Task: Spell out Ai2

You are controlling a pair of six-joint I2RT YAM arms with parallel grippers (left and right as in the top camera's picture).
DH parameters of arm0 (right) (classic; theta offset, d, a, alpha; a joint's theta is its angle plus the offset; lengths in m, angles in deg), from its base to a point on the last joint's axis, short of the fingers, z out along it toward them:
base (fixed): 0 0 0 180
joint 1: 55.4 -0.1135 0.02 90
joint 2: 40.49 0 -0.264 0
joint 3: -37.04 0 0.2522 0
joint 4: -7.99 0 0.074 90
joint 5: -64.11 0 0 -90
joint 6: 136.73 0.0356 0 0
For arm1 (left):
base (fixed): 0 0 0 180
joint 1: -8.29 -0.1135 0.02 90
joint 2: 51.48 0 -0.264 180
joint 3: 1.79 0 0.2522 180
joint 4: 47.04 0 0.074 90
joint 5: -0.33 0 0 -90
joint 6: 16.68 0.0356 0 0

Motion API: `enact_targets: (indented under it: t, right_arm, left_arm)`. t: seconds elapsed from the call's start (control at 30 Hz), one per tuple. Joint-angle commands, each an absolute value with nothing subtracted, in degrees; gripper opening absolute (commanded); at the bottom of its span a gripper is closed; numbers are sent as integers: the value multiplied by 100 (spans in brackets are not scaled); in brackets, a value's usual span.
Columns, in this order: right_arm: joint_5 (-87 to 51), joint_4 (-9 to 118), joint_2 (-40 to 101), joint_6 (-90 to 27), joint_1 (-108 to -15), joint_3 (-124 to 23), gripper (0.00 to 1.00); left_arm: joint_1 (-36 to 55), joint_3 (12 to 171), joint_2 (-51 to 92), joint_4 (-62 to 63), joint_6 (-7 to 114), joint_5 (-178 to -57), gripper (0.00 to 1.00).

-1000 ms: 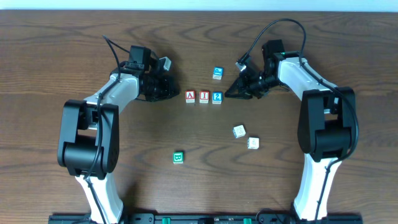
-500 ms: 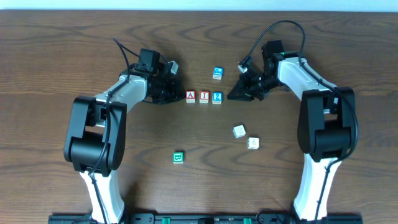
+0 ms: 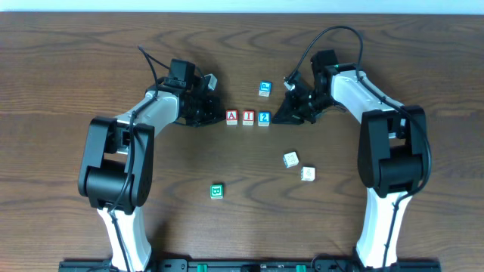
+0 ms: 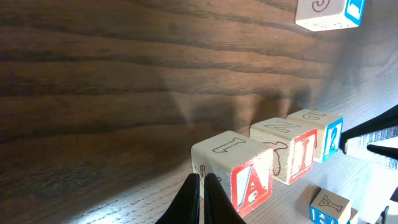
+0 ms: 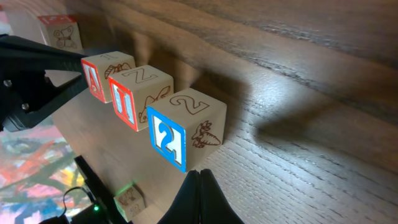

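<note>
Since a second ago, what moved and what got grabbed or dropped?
The left gripper moved right, stopping close to the A block, jaws shut. The right gripper edged left toward the 2 block, also shut. Nothing was gripped or released. Those two blocks, the I block between them and the loose blocks stayed put.

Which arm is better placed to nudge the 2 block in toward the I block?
Right. The right gripper, shut, sits just outside the 2 block, on the side away from the I block. The left gripper is at the A block, the row's opposite end.
</note>
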State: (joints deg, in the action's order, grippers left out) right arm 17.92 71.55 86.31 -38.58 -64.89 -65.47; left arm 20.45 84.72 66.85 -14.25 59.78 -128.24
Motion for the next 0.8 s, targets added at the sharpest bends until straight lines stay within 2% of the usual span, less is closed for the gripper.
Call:
enact_targets:
  t: [0.0, 0.77]
  right_arm:
    - [1803, 7138, 8616, -3795, -6632, -6502, 1]
    - [1782, 6830, 8616, -3749, -6684, -6504, 1]
  left_arm:
    - [2119, 8477, 6741, -1460, 5950, -12828, 6]
    - [2187, 8477, 6741, -1738, 5891, -12872, 6]
